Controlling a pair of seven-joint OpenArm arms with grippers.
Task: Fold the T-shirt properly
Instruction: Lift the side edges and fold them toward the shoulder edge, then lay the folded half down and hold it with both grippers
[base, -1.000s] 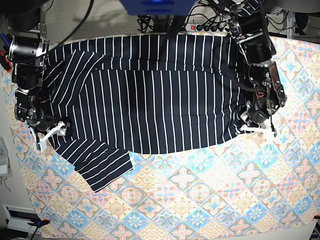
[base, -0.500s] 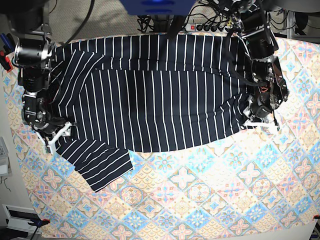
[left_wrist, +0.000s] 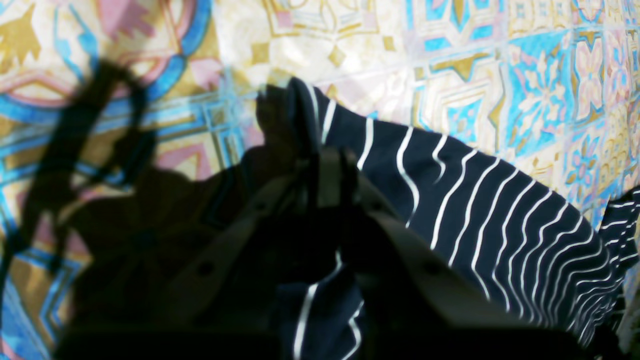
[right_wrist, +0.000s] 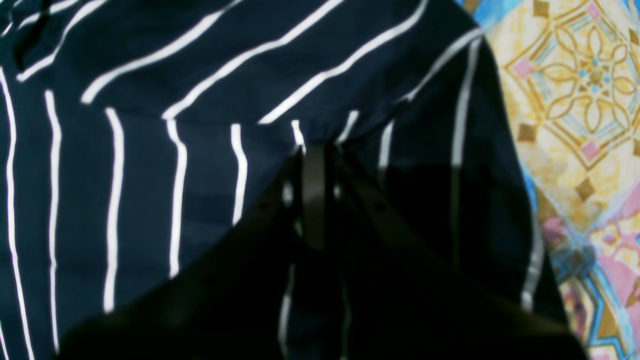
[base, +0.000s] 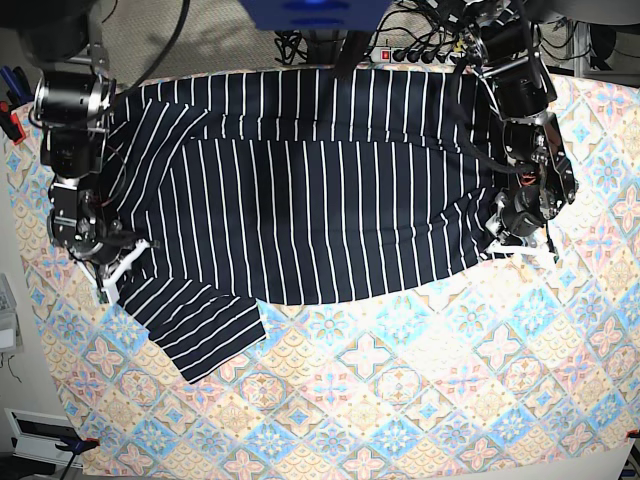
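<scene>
Both grips pinched on T-shirt: left gripper on hem corner, right gripper on shoulder cloth; lift evenly, keep cloth taut over the tablecloth

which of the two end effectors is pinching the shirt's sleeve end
The right end effector, on the base view's left, grips the T-shirt beside its sleeve; the left end effector pinches the opposite edge.

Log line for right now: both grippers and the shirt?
left gripper: shut on T-shirt edge | right gripper: shut on T-shirt near sleeve | T-shirt: spread on tablecloth, partly folded
</scene>
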